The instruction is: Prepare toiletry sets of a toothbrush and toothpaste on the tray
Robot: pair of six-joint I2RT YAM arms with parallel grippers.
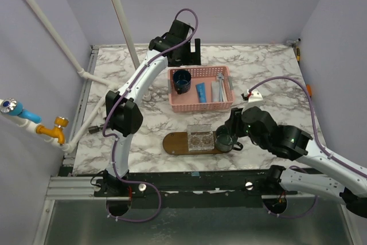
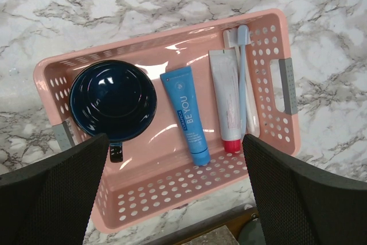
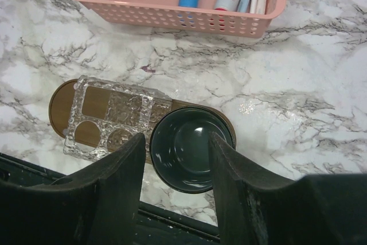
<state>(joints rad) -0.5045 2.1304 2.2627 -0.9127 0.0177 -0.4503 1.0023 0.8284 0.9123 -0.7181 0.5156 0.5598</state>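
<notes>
1. Jaws on your right arm stand partway apart, both fingers above the dark cup (image 3: 192, 150). The pads stand clear of it.
2. That cup sits upright on the right end of the tray (image 3: 59, 104), just beside a clear textured holder (image 3: 112, 116) that covers the tray's middle. The tray's left end is bare wood.
3. No toothbrush or toothpaste lies on the tray, so I judge the step in hand to be setting the cup. Every set is yet to be fetched.
4. Farther out on the bench (image 3: 298, 101), the pink basket (image 2: 172, 199) holds all the toiletries.
   - The blue toothpaste tube (image 2: 186, 113) lies flat near the middle.
   - A white tube with a red cap (image 2: 225, 101) lies near it.
   - Two slim toothbrushes (image 2: 243, 78) lie touching that white tube, close against the perforated end wall.
   - A second dark cup (image 2: 113, 100) fills the other end.
5. Your left jaws hang wide open and empty above the basket, well apart from the tray. In the wrist view the blue tube sits roughly midway between the two fingers.
6. The next move, as I read it, is yours on the left. Bring those jaws straight down over the blue tube and close across its width. The tube lies flat on the basket floor, so the fingertips will need to reach nearly to the bottom. The toothbrushes will be harder to pick up, since they are wedged between the white tube and the wall.
</notes>
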